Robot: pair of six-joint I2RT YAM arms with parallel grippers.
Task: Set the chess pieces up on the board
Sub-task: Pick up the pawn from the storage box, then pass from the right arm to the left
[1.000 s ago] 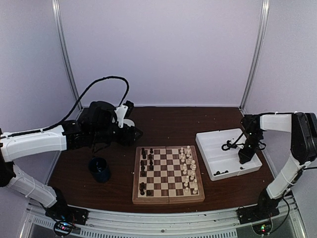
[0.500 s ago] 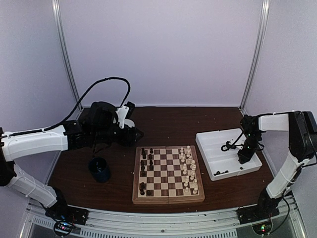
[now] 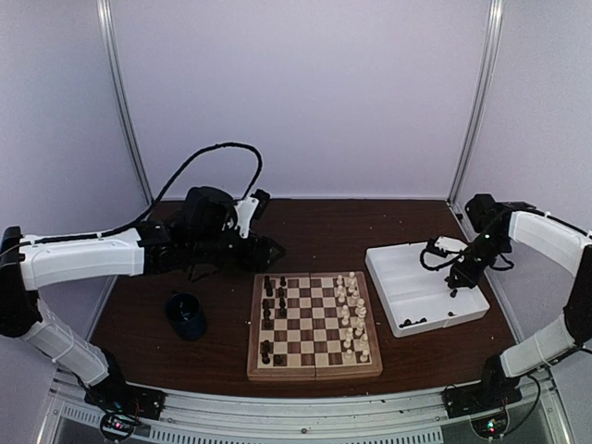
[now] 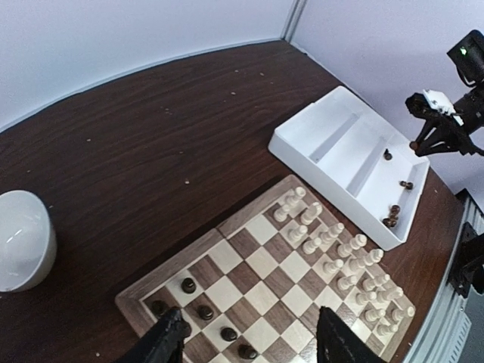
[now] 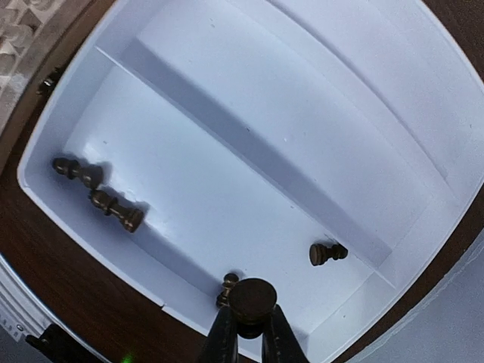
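The board (image 3: 314,363) lies at the table's middle, with several dark chess pieces (image 3: 268,310) along its left side and two full rows of cream pieces (image 3: 352,314) on its right. My right gripper (image 5: 246,324) hangs above the white tray (image 3: 400,288), shut on a dark piece (image 5: 252,297) seen base-on. Lying loose in the tray's near compartment are more dark pieces (image 5: 116,209), one of them (image 5: 327,252) by the divider. My left gripper (image 4: 253,344) hovers open and empty over the board's dark-piece side (image 4: 206,311).
A dark blue cup (image 3: 187,314) stands left of the board. A white bowl (image 4: 19,238) sits behind it, near the left arm. The tray's far compartment (image 5: 363,91) holds nothing. Metal frame posts rise at both back corners.
My right gripper has closed on a dark piece and risen from the tray, its arm swinging back and right. The left arm has shifted right, toward the board's back-left corner.
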